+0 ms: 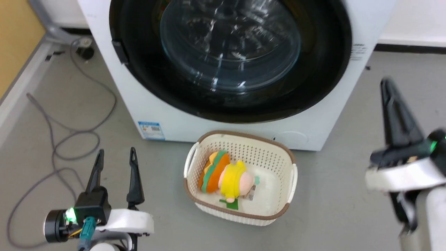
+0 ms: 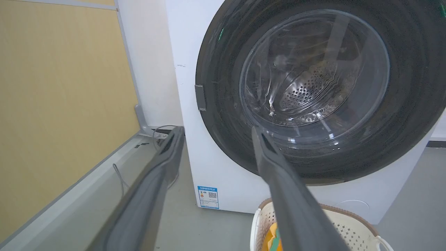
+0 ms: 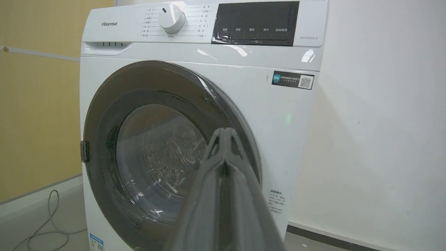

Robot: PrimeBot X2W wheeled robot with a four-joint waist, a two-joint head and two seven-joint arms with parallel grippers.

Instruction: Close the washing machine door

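We see the round, glossy black-rimmed washing machine door point(image 1: 230, 45) shut flush against the front of the big white washing machine point(image 1: 244, 130). Our left gripper point(image 1: 116, 153) holds its fingers spread apart and empty; our right gripper point(image 1: 387, 87) has its fingers pressed together on nothing.

A laundry corner: white washing machine point(image 3: 278, 115) and cream basket point(image 1: 240, 134) on bare grey floor point(image 1: 331, 195).
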